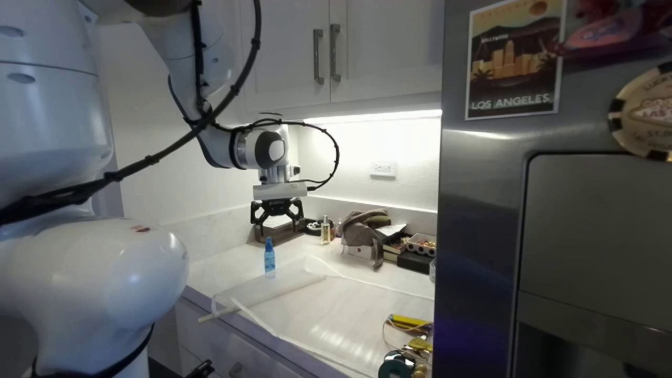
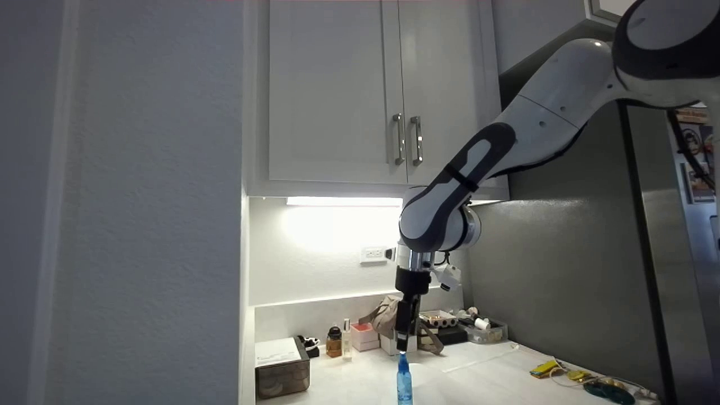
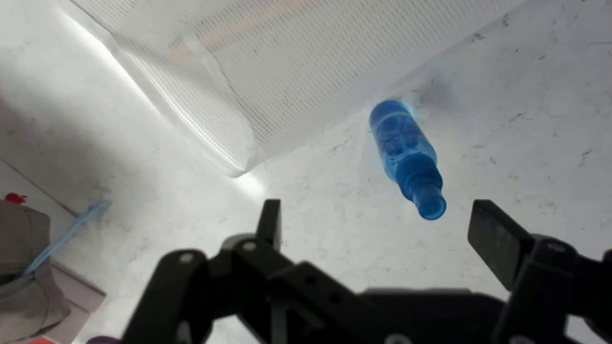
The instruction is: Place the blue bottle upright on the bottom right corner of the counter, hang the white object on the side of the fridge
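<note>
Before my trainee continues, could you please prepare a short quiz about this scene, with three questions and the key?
1. True or false: the blue bottle stands upright.
2. Choose one. The fingers are:
a) shut on the blue bottle
b) open, with nothing gripped
c) shut, with nothing gripped
3. Fill in: the white object is not yet hung on the fridge; it lies on the ____.

Key: 1. true; 2. b; 3. counter
</note>
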`<state>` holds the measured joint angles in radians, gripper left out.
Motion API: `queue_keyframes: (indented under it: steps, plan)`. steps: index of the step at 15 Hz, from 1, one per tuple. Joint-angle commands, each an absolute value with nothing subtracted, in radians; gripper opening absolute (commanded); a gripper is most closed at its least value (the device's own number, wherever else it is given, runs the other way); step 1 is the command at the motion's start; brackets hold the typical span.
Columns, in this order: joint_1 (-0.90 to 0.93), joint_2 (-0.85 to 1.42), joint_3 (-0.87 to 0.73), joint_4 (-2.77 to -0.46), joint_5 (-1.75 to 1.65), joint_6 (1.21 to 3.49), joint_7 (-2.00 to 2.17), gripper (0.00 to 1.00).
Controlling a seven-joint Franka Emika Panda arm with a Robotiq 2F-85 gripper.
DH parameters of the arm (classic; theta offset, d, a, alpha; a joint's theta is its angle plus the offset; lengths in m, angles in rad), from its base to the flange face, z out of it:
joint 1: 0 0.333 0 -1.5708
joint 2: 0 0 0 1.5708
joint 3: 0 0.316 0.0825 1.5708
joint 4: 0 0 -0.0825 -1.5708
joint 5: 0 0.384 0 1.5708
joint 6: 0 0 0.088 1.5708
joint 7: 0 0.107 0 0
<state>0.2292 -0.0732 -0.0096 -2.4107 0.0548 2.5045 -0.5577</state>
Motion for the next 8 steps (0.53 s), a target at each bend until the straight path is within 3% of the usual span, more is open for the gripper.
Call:
queue_keyframes:
  steps: [1,8]
  plan:
    - [0.201,-0.003,0.032,-2.323,0.145,2.450,-0.641,1.00]
    - [0.159,0.024,0.082,-2.289,0.174,2.388,-0.644,1.00]
